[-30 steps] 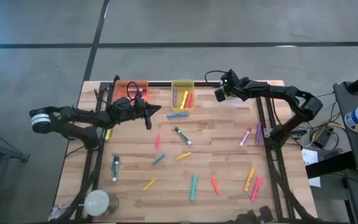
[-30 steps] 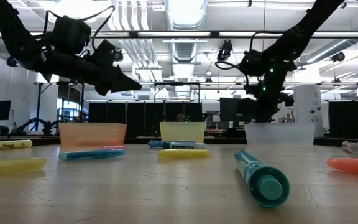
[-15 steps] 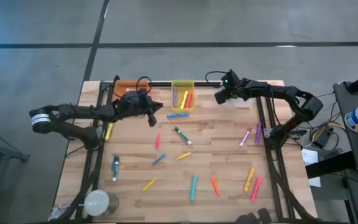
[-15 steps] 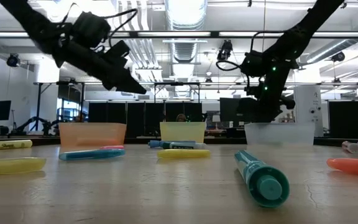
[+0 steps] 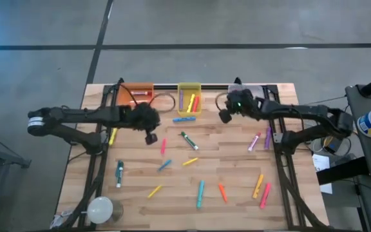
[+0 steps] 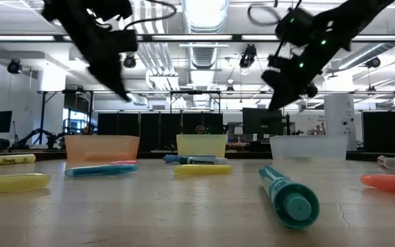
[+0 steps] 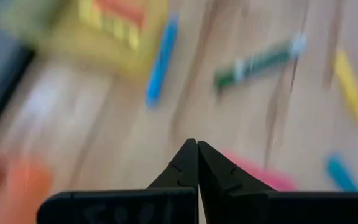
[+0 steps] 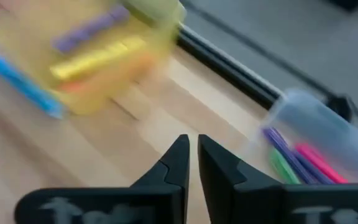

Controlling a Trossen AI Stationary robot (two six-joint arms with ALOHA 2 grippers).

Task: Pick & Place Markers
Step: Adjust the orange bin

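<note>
Progress: partly done. The yellow bin (image 5: 189,98) already holds purple, yellow and red markers, the orange bin (image 5: 138,91) holds at least one, and the clear bin (image 8: 321,132) holds purple, green and pink ones.
Left to do: over a dozen markers (image 5: 200,193) lie scattered on the counter (image 5: 230,151), among them a blue marker (image 5: 184,119) just beside the yellow bin and a green marker (image 5: 188,140) near the middle.
Left end effector (image 5: 150,137): fingers shut together, empty, above the counter near a pink marker (image 5: 163,146).
Right end effector (image 5: 224,116): fingers nearly together with a thin gap, holding nothing, between the yellow and clear bins.
Surface: pale wooden plank counter; a white round object (image 5: 100,209) sits at one near corner.
Room: grey floor; a large hall with ceiling lights and dark equipment behind.
</note>
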